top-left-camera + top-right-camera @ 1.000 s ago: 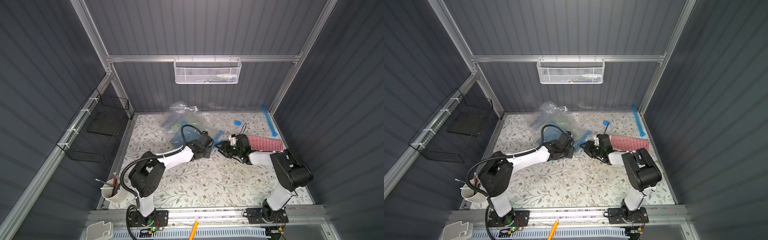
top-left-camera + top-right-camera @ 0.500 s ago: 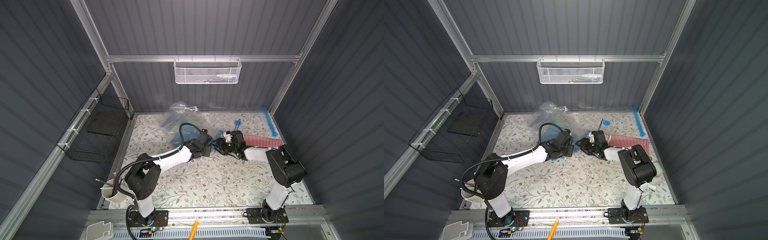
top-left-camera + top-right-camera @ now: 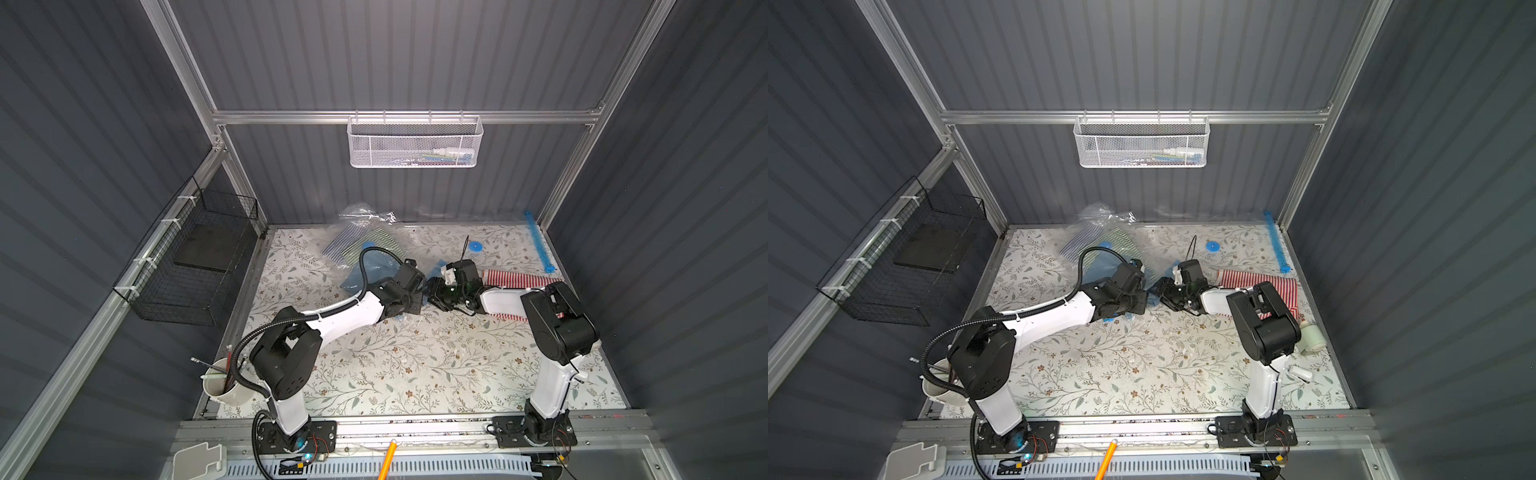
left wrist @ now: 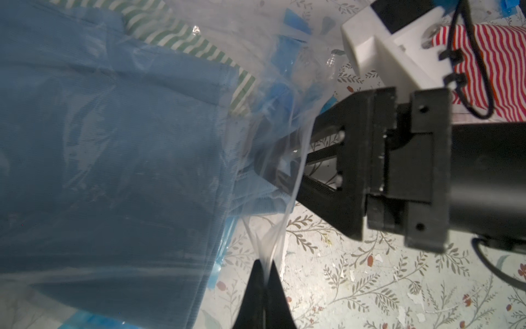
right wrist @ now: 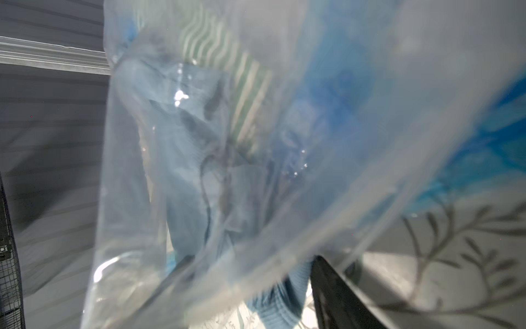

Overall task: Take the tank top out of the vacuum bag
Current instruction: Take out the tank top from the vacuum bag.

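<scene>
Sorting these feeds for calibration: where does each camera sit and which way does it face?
Top views: high at the front, facing down and back over the table; left arm and right arm whole.
Left wrist: looks along the left gripper, shut on the vacuum bag; sees the right gripper.
Right wrist: faces into the bag; both own fingers show.
Shared: both wrist views show the blue garment.

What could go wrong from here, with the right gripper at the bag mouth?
1. The left gripper pinches only a thin fold of the vacuum bag at its fingertips; a pull could slip it free.
2. Film drapes over the open right gripper, so it may close on plastic rather than the blue top.
3. The green striped garment lies against the blue top and could drag out too.
</scene>
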You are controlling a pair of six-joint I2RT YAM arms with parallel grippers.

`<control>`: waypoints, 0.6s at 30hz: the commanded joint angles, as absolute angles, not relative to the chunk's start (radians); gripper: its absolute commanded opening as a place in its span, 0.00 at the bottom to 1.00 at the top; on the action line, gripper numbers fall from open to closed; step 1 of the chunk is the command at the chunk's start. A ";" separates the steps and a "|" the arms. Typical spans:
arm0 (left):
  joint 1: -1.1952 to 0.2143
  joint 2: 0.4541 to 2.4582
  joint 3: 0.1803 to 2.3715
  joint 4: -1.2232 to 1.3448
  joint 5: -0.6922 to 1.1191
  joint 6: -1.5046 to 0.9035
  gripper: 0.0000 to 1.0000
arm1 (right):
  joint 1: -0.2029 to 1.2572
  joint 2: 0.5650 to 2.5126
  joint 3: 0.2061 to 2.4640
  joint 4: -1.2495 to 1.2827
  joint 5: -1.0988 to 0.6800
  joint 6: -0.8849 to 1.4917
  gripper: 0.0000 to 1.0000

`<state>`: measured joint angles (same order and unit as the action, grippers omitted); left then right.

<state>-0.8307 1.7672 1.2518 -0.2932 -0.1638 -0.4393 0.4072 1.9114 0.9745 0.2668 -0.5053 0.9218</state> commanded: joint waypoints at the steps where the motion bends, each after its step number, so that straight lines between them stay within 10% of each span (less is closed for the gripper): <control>1: -0.830 1.767 1.254 -0.294 -0.138 -0.442 0.00 | 0.425 1.932 1.003 0.231 -0.481 0.901 0.70; 18: -0.830 1.804 1.272 -0.294 -0.104 -0.437 0.00 | 0.444 1.961 0.991 0.442 -0.579 0.971 0.75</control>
